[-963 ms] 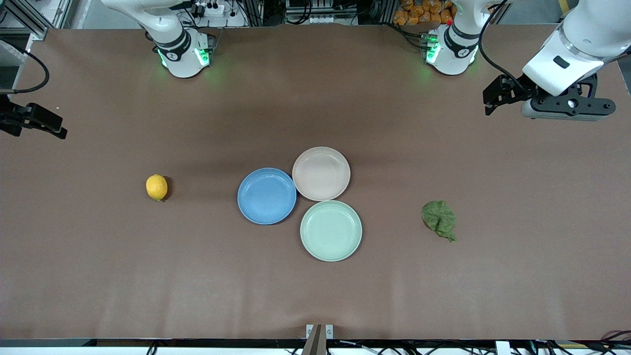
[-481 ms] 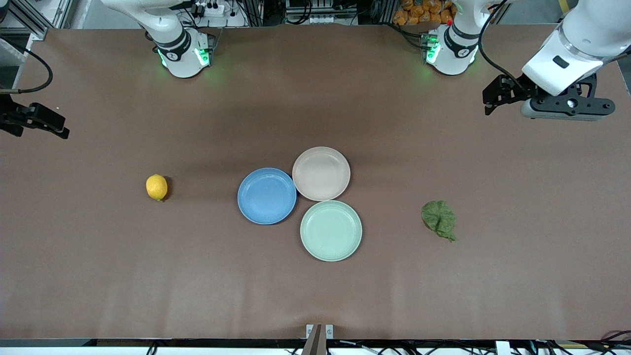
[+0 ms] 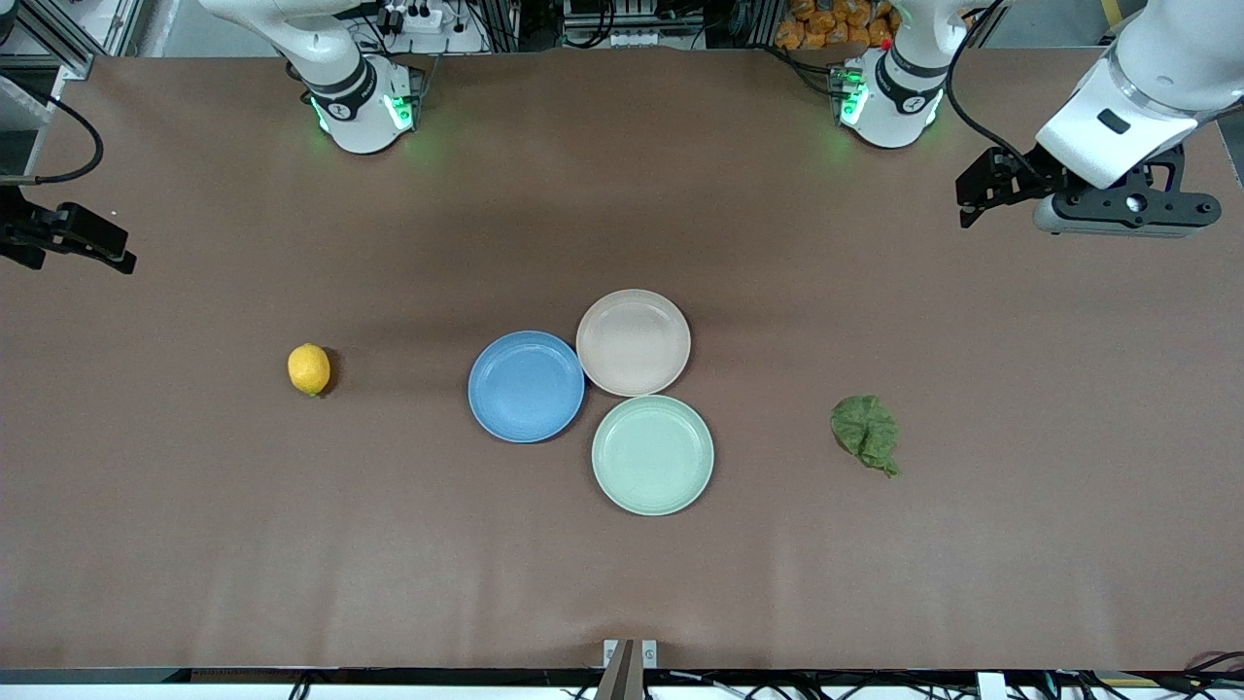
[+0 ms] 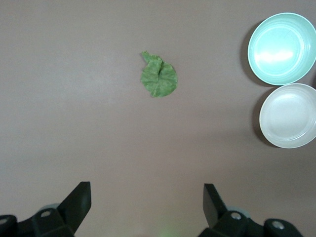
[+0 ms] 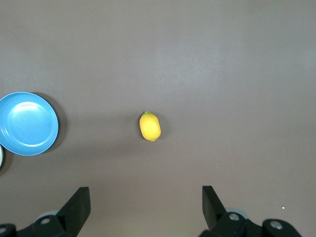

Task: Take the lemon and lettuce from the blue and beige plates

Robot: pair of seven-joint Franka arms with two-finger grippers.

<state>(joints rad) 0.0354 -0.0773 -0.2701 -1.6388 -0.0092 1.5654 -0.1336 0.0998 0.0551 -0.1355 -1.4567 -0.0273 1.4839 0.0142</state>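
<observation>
We find the lemon (image 3: pixel 309 369) and lettuce (image 3: pixel 865 433) lying on the bare table (image 3: pixel 194 535), well apart from the empty blue plate (image 3: pixel 526 386) and beige plate (image 3: pixel 633 342). Left gripper (image 4: pixel 147 207) and right gripper (image 5: pixel 145 207) hover with jaws wide, holding nothing.

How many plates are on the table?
3, all empty, clustered mid-table and touching: the blue plate toward the right arm's end, the beige plate farthest from the front camera, the mint-green plate nearest to it. None seems hidden.

Lemon (image 3: pixel 309 369) and lettuce (image 3: pixel 865 434) on table, blue plate (image 3: pixel 526 386), beige plate (image 3: pixel 633 342) empty
</observation>
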